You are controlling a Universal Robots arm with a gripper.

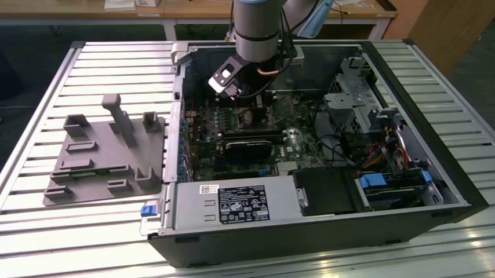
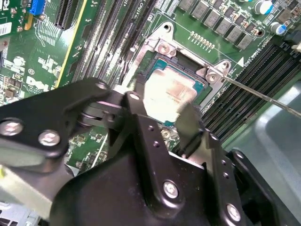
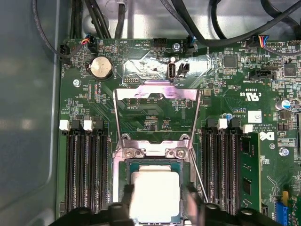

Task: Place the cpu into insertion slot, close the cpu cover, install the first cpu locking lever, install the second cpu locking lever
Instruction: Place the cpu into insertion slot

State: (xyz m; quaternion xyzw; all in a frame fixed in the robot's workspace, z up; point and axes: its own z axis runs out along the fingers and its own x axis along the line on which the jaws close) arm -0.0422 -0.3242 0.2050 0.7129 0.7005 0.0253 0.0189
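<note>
Just below the tool, the cpu lies in the insertion slot.

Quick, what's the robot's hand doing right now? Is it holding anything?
Hand: down around the cpu, which lies in the slot; whether it is gripping the cpu cannot be told.

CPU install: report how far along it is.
Done so far: the cpu lies in the insertion slot. In hand: the gripper hangs right over the cpu. Left: the cpu cover is open, swung away from the slot, and a thin locking lever sticks out unlatched, so the cover and both levers are not yet done.
</note>
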